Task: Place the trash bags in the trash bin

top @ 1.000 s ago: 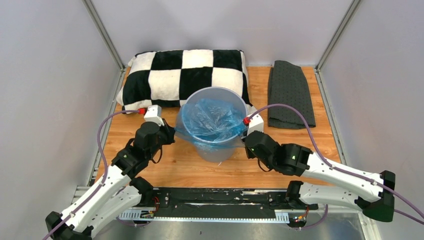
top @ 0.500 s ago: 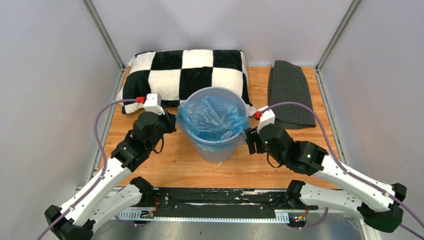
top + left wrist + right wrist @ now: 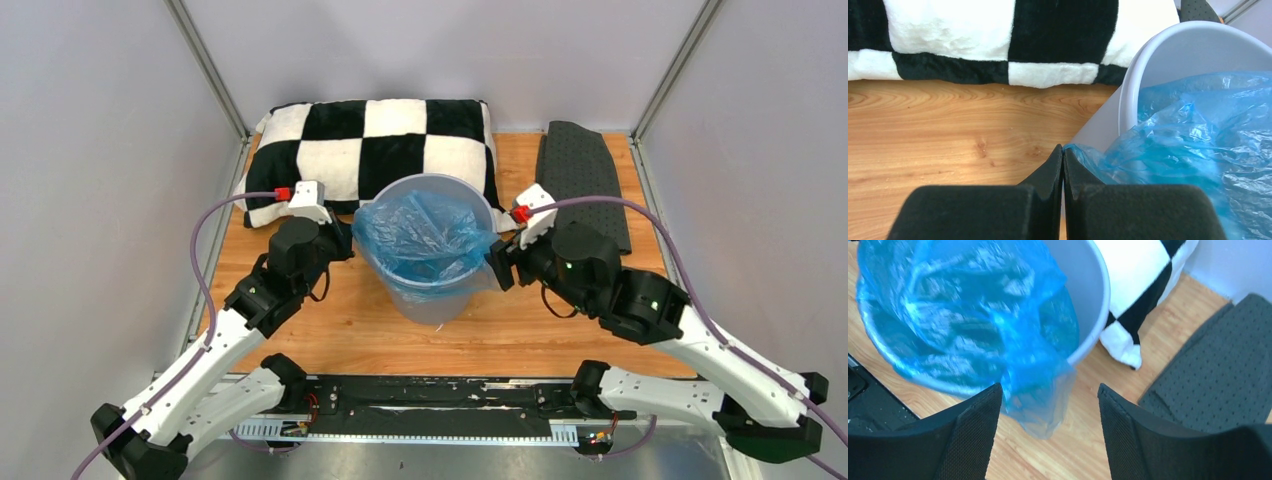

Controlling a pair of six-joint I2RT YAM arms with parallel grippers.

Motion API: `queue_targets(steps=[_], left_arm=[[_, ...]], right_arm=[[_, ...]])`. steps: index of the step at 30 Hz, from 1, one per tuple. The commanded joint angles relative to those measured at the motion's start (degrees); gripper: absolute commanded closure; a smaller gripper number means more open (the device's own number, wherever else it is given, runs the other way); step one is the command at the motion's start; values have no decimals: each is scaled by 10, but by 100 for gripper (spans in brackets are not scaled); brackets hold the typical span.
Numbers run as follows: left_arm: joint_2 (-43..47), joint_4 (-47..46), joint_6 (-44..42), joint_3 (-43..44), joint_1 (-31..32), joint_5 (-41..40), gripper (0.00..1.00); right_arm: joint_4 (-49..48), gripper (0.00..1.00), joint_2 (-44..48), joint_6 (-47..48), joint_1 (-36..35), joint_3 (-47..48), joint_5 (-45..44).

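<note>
Trash bin point(image 3: 432, 306): round, light grey, upright, centre of counter point(image 3: 340, 325).

Trash bag point(image 3: 425, 235): translucent blue, crumpled inside bin, edges draped over rim at 9, 6 and 3 o'clock.

Left fingers point(image 3: 343, 245): at bin's 9 o'clock, pressed together, pinching bag point(image 3: 1198, 150) edge at tips point(image 3: 1048, 175) just outside rim.

Right fingers point(image 3: 497, 272): at bin's 3 o'clock, spread wide point(image 3: 973, 435), gripping nothing; loose bag flap point(image 3: 1040, 400) hangs over rim between them.

Checkered pillow point(image 3: 370, 150): 12 o'clock, behind bin.

Dark dotted mat point(image 3: 580, 185): 2 o'clock, flat on counter.
</note>
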State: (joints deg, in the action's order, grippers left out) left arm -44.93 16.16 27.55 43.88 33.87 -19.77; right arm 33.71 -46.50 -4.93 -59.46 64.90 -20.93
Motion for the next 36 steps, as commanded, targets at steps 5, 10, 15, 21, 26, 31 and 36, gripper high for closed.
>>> queue_targets(steps=[5,10,15,21,26,31,36], left_arm=[[-21,-7,-16,43,-4,-22,100],[-35,-9,-26,55,-4,-28,100],[-52,-22,-34,63,-3,-42,100],[-88,-45,-50,80,-6,-70,100],[-122,-59,-54,91,-16,-73,100],[-156,-74,-52,102,-34,-58,100],[-179,-80,-56,113,-40,-48,100]], right_arm=[[-34,46,-95,111,4,74,39],[-53,76,-116,115,4,100,39],[-58,95,-151,117,6,131,5],[-36,100,-233,102,74,190,6],[-31,99,-291,94,121,247,21],[-25,94,-348,98,154,291,36],[-19,55,-340,113,155,295,95]])
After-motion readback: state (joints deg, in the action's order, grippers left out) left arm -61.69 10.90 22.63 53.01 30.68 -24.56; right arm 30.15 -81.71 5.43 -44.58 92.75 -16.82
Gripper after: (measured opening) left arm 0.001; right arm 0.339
